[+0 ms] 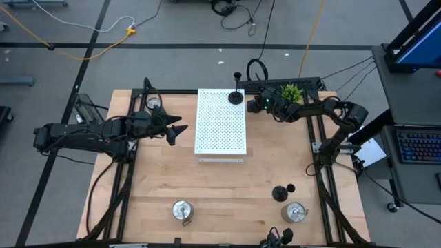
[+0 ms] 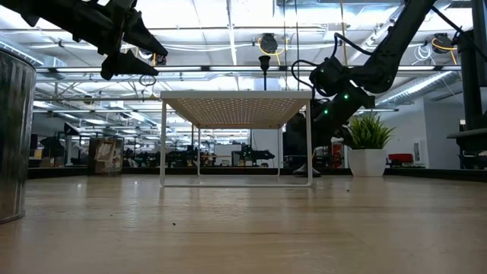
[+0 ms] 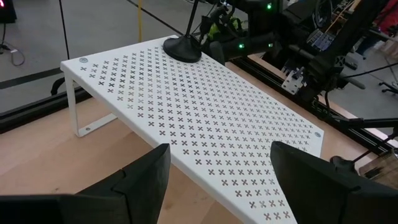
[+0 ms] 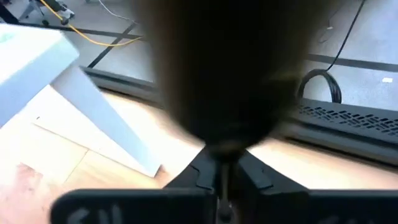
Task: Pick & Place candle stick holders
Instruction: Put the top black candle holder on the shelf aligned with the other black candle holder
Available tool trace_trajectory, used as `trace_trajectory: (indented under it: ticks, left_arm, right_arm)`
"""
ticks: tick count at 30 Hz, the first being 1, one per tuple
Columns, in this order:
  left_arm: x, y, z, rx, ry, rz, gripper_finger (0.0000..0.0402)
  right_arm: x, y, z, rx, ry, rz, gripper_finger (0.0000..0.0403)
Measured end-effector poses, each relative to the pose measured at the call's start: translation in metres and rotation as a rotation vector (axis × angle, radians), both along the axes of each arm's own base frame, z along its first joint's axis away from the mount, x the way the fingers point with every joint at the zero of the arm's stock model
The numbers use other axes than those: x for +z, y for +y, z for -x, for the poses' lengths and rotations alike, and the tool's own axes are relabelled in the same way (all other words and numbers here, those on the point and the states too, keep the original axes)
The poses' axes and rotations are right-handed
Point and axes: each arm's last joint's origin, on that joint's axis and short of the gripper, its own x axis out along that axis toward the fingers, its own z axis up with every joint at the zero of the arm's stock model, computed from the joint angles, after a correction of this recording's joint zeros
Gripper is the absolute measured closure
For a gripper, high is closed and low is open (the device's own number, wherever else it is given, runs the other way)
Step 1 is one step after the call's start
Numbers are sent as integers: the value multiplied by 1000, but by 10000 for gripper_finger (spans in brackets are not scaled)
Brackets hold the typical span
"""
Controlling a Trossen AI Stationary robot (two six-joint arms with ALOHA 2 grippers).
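- Arms reach in from opposite sides of the wooden surface point(image 1: 227, 193): the left arm lies stretched level along the left edge, pointing toward the white perforated board point(image 1: 220, 120), and the right arm bends in from the far right corner.
- Left gripper point(image 1: 178, 129) hovers just beside the board's left edge, raised above the surface, fingers point(image 3: 140, 180) spread apart with nothing between them.
- Right gripper point(image 1: 256, 105) sits near the board's far right corner, beside the green potted plant point(image 1: 291, 91); its fingers are clenched on a black candle stick holder point(image 4: 227, 68), pinching it at the narrow stem below the cup.
- Another black holder point(image 1: 236, 95) stands upright on the board's far right corner, just beside the right gripper.
- A third black holder point(image 1: 281, 193) is on the surface near the front right, with a silver holder point(image 1: 295, 212) just beside it; a second silver one point(image 1: 182, 210) sits at the front left and a third point(image 1: 153, 102) near the far left corner.
- Hard to make out: the held holder fills the right wrist view as a dark blur, so its base and whether it touches the surface cannot be told.
- From above, the held holder shows as a dark round end against the bare wood, between the board and the right gripper.
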Motion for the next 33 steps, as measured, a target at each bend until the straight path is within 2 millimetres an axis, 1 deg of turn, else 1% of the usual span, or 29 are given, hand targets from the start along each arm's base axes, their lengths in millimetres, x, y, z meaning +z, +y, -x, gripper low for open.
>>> trace_trajectory:
  ticks: [10,14,20,23,29,33]
  left_arm:
    - [0,0,0,0,0,0,117]
    - [0,0,0,0,-1,0,117]
    - [0,0,0,0,-1,0,117]
    - [0,0,0,0,-1,-1,117]
    - [0,0,0,-1,-1,-1,117]
    - [0,0,0,0,-2,1,117]
  right_arm:
    - [0,0,0,4,11,-3,398]
    - [8,4,5,19,41,-4,400]
    - [39,17,19,26,79,20,401]
    - [59,27,24,45,40,52,401]
    - [94,58,36,113,-13,90,402]
    - [111,80,44,184,-25,114,402]
